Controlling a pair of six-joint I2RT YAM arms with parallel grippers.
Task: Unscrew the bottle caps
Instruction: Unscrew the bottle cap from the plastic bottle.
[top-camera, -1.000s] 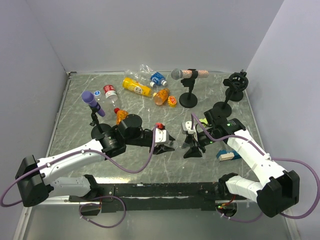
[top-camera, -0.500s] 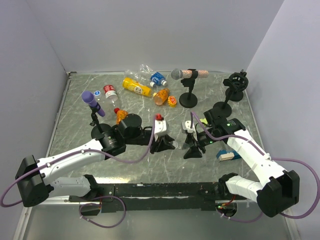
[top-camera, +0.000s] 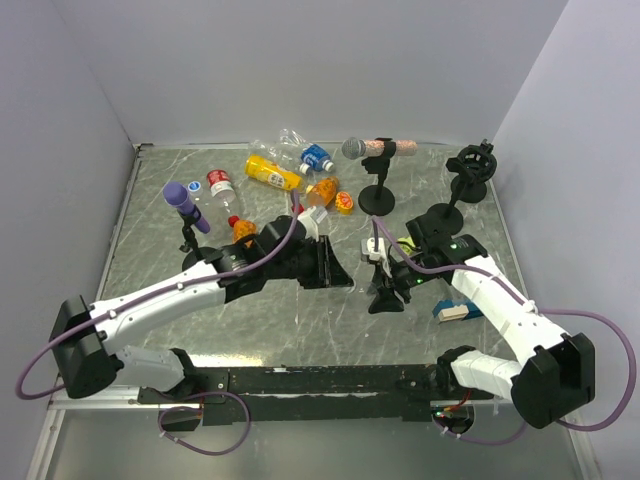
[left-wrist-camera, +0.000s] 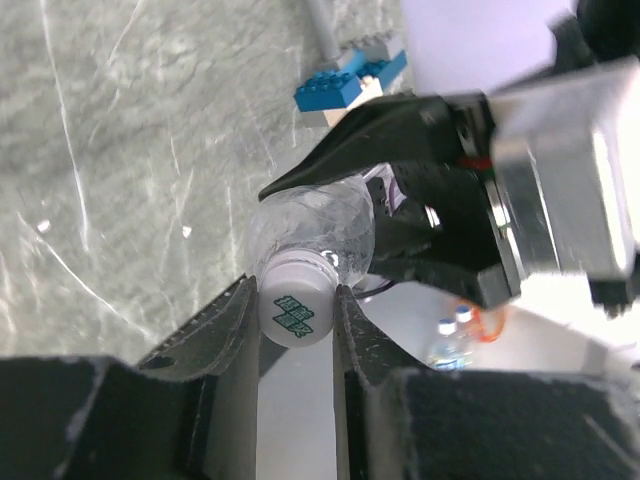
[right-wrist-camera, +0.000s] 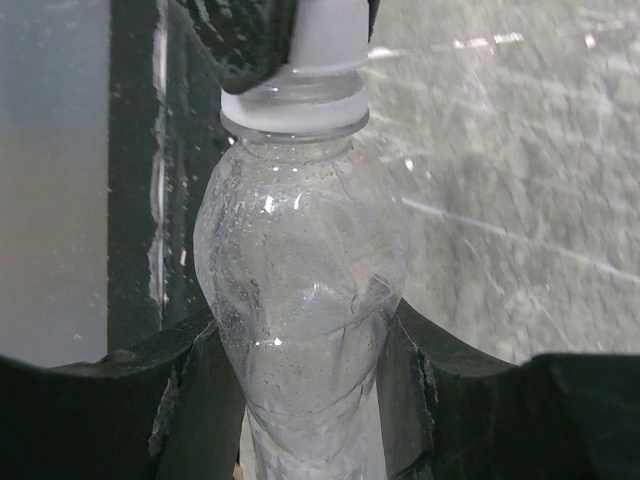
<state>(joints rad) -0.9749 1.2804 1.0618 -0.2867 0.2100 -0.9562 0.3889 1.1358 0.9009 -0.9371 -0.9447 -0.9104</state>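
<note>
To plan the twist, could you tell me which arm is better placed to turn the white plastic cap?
Left, probably. The left arm has its jaws on the white round plastic cap of the clear plastic bottle; the right arm has its jaws clamped round the bottle's body, steadying it.

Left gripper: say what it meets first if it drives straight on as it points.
Most likely the clear bottle: the left gripper is shut on its white cap, and the body lies straight ahead, held by the right gripper.
</note>
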